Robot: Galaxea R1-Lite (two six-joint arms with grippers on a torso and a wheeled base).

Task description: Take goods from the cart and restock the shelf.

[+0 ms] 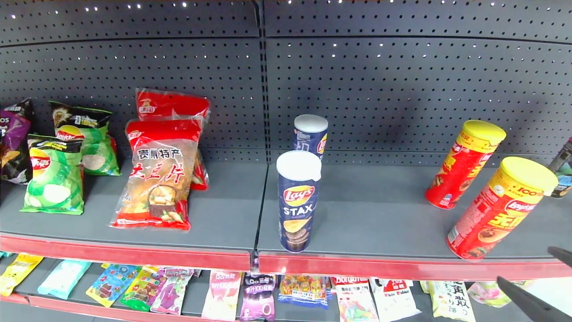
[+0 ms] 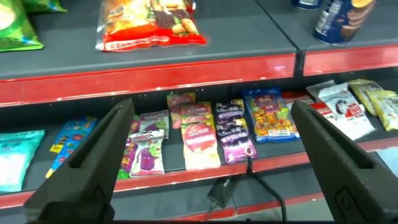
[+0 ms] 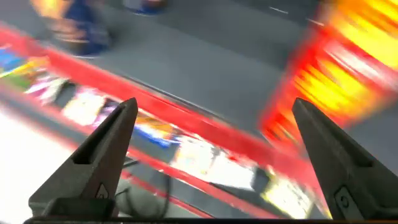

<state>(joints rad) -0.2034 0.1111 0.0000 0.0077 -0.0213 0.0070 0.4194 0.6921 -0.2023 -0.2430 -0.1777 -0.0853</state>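
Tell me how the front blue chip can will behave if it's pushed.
The front blue can stands tall and narrow, so a high push would probably tip it. Its round wall suggests it would roll once down. It sits close to the shelf's red lip, so it may fall off.

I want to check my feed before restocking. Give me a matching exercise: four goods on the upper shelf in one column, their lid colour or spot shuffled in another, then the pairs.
Things:
1. front blue can
2. front red can
3. front red bag
4. front green bag

Places:
A. yellow lid, right end of the shelf
B. white lid, just right of the seam
C. left of the seam, in front of the rear red bag
D. left part, next to the purple bag

Pairs: 1-B, 2-A, 3-C, 4-D.
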